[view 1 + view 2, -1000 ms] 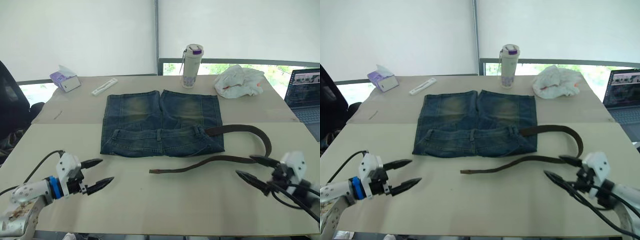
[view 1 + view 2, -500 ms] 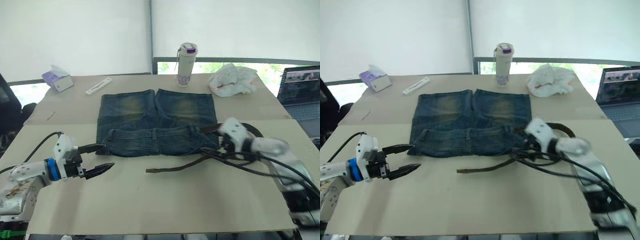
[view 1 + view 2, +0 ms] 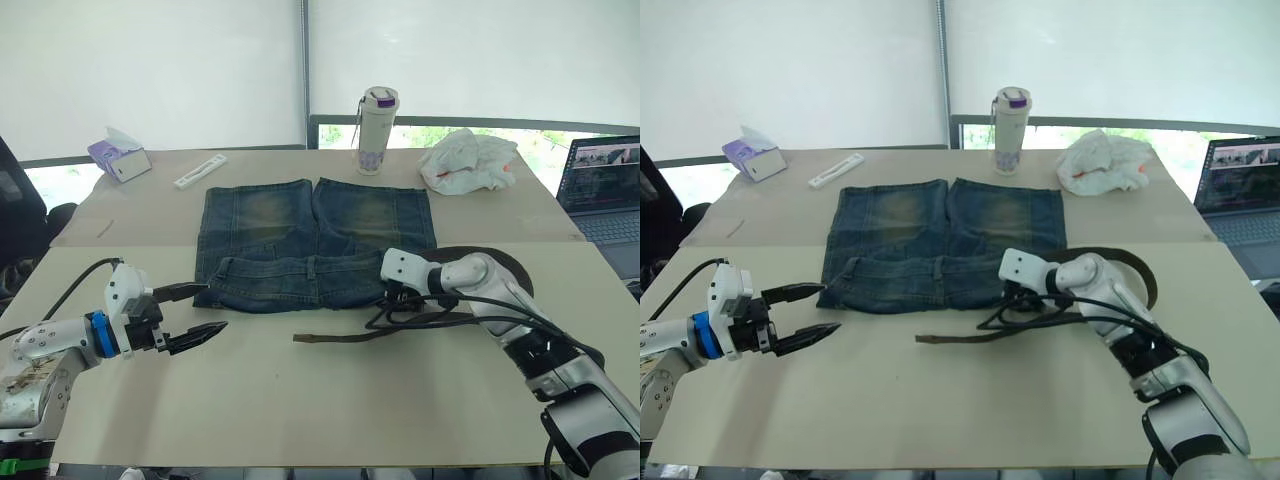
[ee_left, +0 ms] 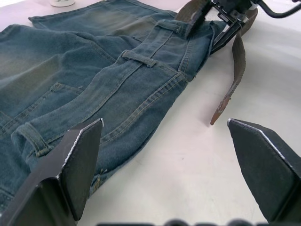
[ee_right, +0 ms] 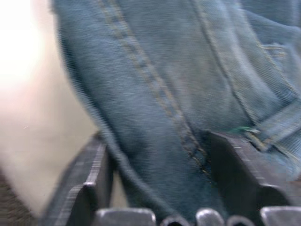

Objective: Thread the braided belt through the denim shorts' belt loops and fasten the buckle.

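Dark blue faded denim shorts [image 3: 318, 245] lie flat on the beige table [image 3: 330, 400], with the dark-brown braided belt [image 3: 345, 338] curling along their right waistband corner. The right pincer [image 5: 157, 188] straddles that denim edge, fingers spread. The left pincer [image 3: 195, 312] hovers released beside the shorts. Behind stand a white bottle [image 3: 376, 118], crumpled white cloth [image 3: 470, 160], purple tissue box [image 3: 120, 158] and laptop [image 3: 605, 192].

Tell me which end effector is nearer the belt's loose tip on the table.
Right. The right end effector sits at the denim shorts' waistband corner, just above the braided belt's strap near that tip. The left end effector hovers open off the shorts' opposite corner, farther away.
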`<state>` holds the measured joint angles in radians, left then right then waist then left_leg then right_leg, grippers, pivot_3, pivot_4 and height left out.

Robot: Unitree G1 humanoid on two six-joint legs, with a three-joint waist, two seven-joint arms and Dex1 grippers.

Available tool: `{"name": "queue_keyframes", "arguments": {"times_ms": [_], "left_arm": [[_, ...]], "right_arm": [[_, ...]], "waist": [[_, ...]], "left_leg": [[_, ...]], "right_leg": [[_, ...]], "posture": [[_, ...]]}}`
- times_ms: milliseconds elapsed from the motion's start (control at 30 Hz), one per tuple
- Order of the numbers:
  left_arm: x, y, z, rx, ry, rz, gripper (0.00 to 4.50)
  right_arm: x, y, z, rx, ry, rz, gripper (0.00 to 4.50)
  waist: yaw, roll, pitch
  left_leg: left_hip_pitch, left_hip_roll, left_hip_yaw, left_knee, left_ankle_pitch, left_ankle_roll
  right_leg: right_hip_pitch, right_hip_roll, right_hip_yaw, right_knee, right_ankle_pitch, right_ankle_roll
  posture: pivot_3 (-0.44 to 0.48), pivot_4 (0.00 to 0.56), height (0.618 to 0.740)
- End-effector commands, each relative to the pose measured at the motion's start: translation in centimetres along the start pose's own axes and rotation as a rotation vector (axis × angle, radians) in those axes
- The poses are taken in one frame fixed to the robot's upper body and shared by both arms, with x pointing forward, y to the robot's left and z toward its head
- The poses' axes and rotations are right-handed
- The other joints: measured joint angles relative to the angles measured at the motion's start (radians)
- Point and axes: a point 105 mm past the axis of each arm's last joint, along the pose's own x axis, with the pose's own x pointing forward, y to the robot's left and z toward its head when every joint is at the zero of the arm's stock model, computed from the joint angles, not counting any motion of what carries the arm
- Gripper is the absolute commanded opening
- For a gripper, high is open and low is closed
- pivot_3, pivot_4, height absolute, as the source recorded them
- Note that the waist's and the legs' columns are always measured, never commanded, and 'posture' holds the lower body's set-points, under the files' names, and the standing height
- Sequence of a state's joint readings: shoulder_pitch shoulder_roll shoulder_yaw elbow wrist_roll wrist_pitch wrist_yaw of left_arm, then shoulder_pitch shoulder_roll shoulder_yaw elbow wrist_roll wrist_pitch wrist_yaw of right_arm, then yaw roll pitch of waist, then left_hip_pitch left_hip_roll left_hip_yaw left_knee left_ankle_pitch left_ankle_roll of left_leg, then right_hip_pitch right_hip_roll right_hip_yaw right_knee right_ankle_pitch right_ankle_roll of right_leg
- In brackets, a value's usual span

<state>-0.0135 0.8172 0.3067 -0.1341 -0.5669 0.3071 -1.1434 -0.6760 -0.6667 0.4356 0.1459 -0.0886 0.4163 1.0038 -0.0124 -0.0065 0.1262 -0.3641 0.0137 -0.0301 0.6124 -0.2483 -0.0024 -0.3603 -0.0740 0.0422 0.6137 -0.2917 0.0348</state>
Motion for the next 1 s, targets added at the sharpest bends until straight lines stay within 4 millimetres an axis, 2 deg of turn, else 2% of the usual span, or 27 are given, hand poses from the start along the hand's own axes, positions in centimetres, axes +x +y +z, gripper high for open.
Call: {"name": "queue_keyframes", "arguments": {"times_ms": [33,133,200,267,400,533,633,700,833,900,933,1000], "left_arm": [[0.1,0.0,0.9,0.033,-0.028,0.005,4.50],[0.2,-0.2,0.8,0.036,-0.026,-0.004,4.50],[0.3,-0.3,0.8,0.034,-0.027,-0.006,4.50],[0.3,-0.4,0.8,0.035,-0.024,-0.010,4.50],[0.6,-0.6,0.7,0.039,-0.021,-0.024,4.50],[0.7,-0.8,0.7,0.034,-0.015,-0.047,4.50],[0.7,-0.8,0.7,0.034,-0.012,-0.054,4.50],[0.9,-0.8,0.7,0.037,-0.009,-0.058,4.50],[1.1,-0.9,0.8,0.037,-0.009,-0.079,4.50],[1.1,-0.9,0.8,0.037,-0.007,-0.082,4.50],[1.1,-0.9,0.8,0.039,-0.004,-0.084,4.50],[1.2,-0.9,0.7,0.042,-0.003,-0.088,4.50]], "right_arm": [[-1.2,0.4,1.1,-0.034,-0.057,0.029,1.55],[-2.3,1.0,0.2,-0.037,-0.035,0.047,0.50],[-3.5,1.3,-0.9,-0.032,-0.002,0.043,0.04],[-4.9,1.8,-1.7,-0.046,0.009,0.048,0.04],[-7.5,4.2,-3.1,-0.024,0.025,0.124,0.04],[-8.5,5.8,-3.7,0.001,0.033,0.154,0.04],[-8.3,5.6,-3.3,0.010,0.006,0.114,0.04],[-7.9,4.2,-2.8,-0.022,-0.015,0.014,0.04],[-9.8,1.6,0.1,-0.004,-0.147,-0.090,1.29],[-10.7,1.2,0.6,0.004,-0.160,-0.114,1.98],[-11.5,2.5,0.8,0.022,-0.144,-0.032,2.33],[-12.6,5.3,1.6,0.042,-0.120,0.125,2.33]], "waist": [[-0.002,0.000,0.000],[-0.002,0.000,0.000],[0.002,0.000,0.000],[0.006,0.000,0.000],[0.015,0.000,0.000],[0.007,0.000,0.000],[-0.004,0.000,0.000],[-0.008,0.000,0.000],[-0.010,0.000,0.000],[-0.006,0.001,0.000],[-0.004,0.000,0.000],[0.010,0.002,0.000]], "left_leg": [[0.000,0.000,0.000,0.000,0.000,0.000],[0.000,0.000,0.000,0.000,0.000,0.000],[0.000,0.000,0.000,0.000,0.000,0.000],[0.000,0.000,0.000,0.000,0.000,0.000],[-0.002,-0.001,0.000,0.000,0.000,0.000],[-0.001,0.000,0.000,0.000,0.000,0.000],[0.000,0.001,0.001,0.000,0.000,0.000],[0.001,0.001,0.001,0.000,0.000,0.000],[0.002,0.001,0.001,0.001,0.000,0.000],[0.002,0.001,0.001,0.001,0.000,0.000],[0.002,0.001,0.001,0.001,0.000,0.000],[0.001,0.001,0.000,0.001,0.000,0.000]], "right_leg": [[0.000,0.000,0.000,0.000,0.000,0.000],[0.000,0.000,0.000,0.000,0.000,0.000],[0.000,0.000,0.000,0.000,0.000,0.000],[0.000,-0.001,0.000,0.000,0.000,0.000],[0.000,-0.001,-0.001,-0.002,0.000,0.001],[0.001,0.000,0.000,-0.002,0.000,0.001],[0.002,0.001,0.000,-0.001,0.000,0.000],[0.002,0.003,0.001,-0.001,0.000,0.000],[0.002,0.004,0.003,0.000,0.000,0.000],[0.002,0.005,0.003,0.000,0.000,0.000],[0.003,0.005,0.002,0.000,0.000,0.000],[0.002,0.004,0.001,0.000,0.000,0.001]], "posture": [[0.000,0.150,0.740],[0.000,0.150,0.740],[0.000,0.150,0.740],[0.000,0.150,0.740],[0.000,0.150,0.740],[0.000,0.150,0.740],[0.000,0.150,0.740],[0.000,0.150,0.740],[0.000,0.150,0.740],[0.000,0.150,0.740],[0.000,0.150,0.740],[0.000,0.150,0.740]]}}
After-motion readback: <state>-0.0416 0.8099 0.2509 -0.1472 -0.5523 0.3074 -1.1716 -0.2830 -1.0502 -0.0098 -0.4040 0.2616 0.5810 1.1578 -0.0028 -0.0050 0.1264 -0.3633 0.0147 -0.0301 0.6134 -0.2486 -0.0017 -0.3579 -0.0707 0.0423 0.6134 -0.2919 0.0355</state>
